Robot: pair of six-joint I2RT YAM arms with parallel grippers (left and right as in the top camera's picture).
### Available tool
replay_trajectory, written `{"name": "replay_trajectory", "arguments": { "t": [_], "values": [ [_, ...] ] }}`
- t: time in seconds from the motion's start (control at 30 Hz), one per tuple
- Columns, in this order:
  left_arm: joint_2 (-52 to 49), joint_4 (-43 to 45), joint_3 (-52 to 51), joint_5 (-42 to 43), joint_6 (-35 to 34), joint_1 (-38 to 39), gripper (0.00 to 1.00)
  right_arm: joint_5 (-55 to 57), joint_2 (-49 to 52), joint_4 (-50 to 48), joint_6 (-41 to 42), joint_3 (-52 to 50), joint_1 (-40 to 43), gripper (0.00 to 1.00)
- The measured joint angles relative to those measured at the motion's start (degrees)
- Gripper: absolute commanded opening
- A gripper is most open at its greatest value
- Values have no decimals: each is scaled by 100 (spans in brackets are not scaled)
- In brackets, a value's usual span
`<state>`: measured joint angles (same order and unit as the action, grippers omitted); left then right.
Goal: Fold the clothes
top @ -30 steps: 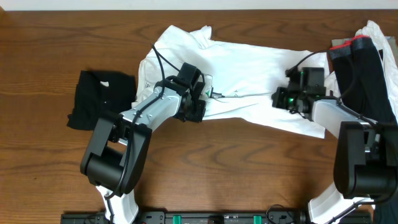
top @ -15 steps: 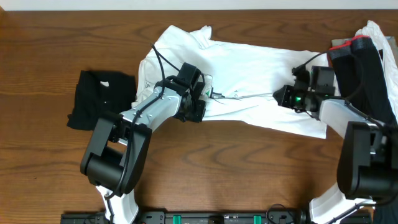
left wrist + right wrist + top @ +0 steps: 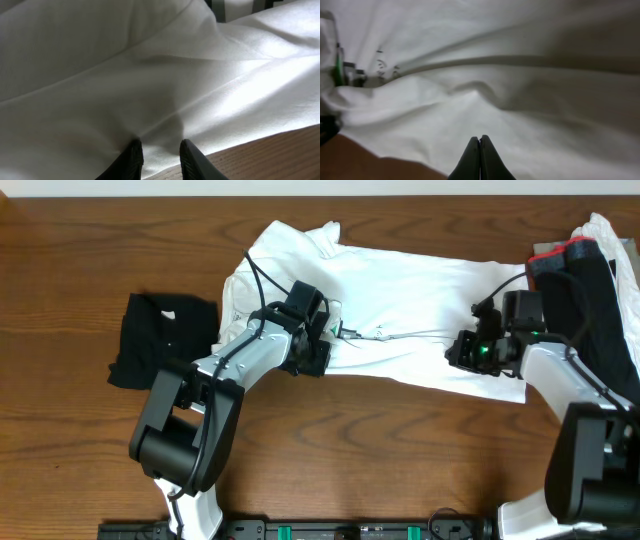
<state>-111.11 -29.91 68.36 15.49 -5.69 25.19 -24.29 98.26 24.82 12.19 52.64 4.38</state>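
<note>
A large white T-shirt (image 3: 410,290) lies spread and creased across the middle of the table, also filling the left wrist view (image 3: 150,75) and the right wrist view (image 3: 520,90). Part of its green print and small black text (image 3: 345,330) shows near the left gripper, and at the left edge of the right wrist view (image 3: 340,70). My left gripper (image 3: 322,363) (image 3: 160,152) is at the shirt's near edge, its fingers part open at a bunched fold. My right gripper (image 3: 458,352) (image 3: 480,145) is shut, its tips over the shirt's lower right part, with nothing visibly between them.
A black garment (image 3: 165,340) lies crumpled at the left. A pile of black and white clothes (image 3: 590,280) with a red strip sits at the right edge, beside the right arm. Bare wood table (image 3: 380,450) runs along the front.
My right gripper has moved a little toward the front and right over the shirt. The left arm and the shirt's left side have not moved.
</note>
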Motion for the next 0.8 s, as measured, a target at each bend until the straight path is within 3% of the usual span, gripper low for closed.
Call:
{"name": "replay_trajectory", "arguments": {
  "t": [0.23, 0.8],
  "values": [
    [0, 0, 2, -2, 0, 0, 29, 129, 579, -809, 42, -33, 0, 1],
    [0, 0, 2, 0, 2, 0, 29, 271, 695, -2345, 195, -31, 17, 1]
  ]
}}
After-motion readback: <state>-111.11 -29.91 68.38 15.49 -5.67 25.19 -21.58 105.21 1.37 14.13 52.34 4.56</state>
